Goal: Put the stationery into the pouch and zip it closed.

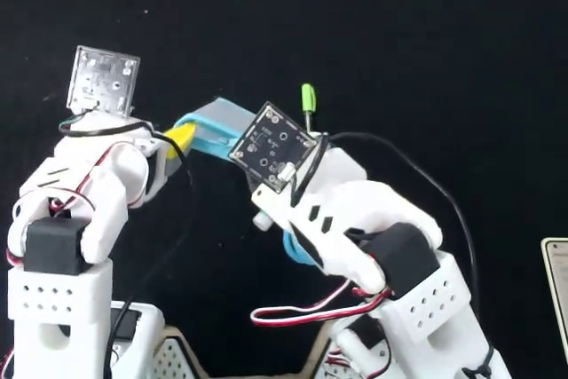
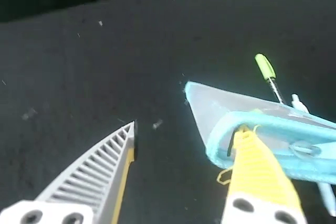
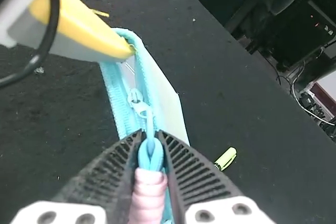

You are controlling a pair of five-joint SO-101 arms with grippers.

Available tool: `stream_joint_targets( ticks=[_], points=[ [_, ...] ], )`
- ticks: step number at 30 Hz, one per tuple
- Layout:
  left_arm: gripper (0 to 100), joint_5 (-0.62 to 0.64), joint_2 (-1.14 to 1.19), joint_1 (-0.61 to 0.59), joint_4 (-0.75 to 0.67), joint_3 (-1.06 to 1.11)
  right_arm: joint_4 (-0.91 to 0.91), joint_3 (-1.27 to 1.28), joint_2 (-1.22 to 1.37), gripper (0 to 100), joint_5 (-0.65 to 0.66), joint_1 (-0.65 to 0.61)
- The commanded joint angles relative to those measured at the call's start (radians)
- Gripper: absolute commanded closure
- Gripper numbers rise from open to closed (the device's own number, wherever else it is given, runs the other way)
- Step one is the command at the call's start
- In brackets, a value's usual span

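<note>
While jaws pinch pull (image 3: 150, 148), pouch (image 3: 169, 109) seems unzipped.

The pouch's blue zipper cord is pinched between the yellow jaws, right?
Not quite. The right wrist view shows the black jaws of the right gripper pinching the blue zipper cord of the pouch.

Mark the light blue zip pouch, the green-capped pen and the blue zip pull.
Light blue zip pouch (image 2: 215, 103), left wrist view, translucent side.
Green-capped pen (image 2: 264, 66), left wrist view, its cap.
Blue zip pull (image 3: 149, 132), right wrist view, its strap.
</note>
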Motion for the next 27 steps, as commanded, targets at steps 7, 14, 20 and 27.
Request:
stream_joint_targets(
  ticks=[7, 14, 20, 27],
  points=[
    [75, 0.031, 0.176, -0.002, 0.014, -0.093, -0.017, -0.015, -0.031, 98.8, 0.005, 0.020],
    [95, 0.144, 0.176, -0.010, 0.175, -0.314, -0.032, -0.018, -0.031, 98.8, 0.002, 0.020],
    [97, 0.150, 0.176, -0.013, 0.296, -0.429, -0.115, -0.019, -0.031, 98.8, -0.003, 0.021],
    [97, 0.146, 0.180, -0.145, 0.388, -0.455, -0.209, -0.022, -0.024, 98.8, -0.074, 0.058]
  ],
)
